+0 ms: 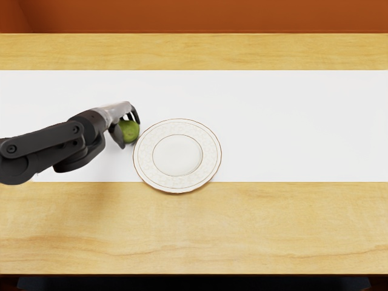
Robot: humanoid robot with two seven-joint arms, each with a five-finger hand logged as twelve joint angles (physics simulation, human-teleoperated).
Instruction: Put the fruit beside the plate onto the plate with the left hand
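Note:
A small green fruit (pixel 128 128) lies on the white runner just left of the white plate (pixel 177 155), close to its rim. My left hand (pixel 125 127) reaches in from the left edge, and its dark fingers curl around the fruit from above and from the left side. The fruit seems to sit at table level, and part of it is hidden by the fingers. The plate holds nothing. The right arm does not show.
A white runner (pixel 291 121) crosses the wooden table (pixel 242 230) from side to side, with bare wood in front of it and behind it. A dark orange wall runs along the far edge.

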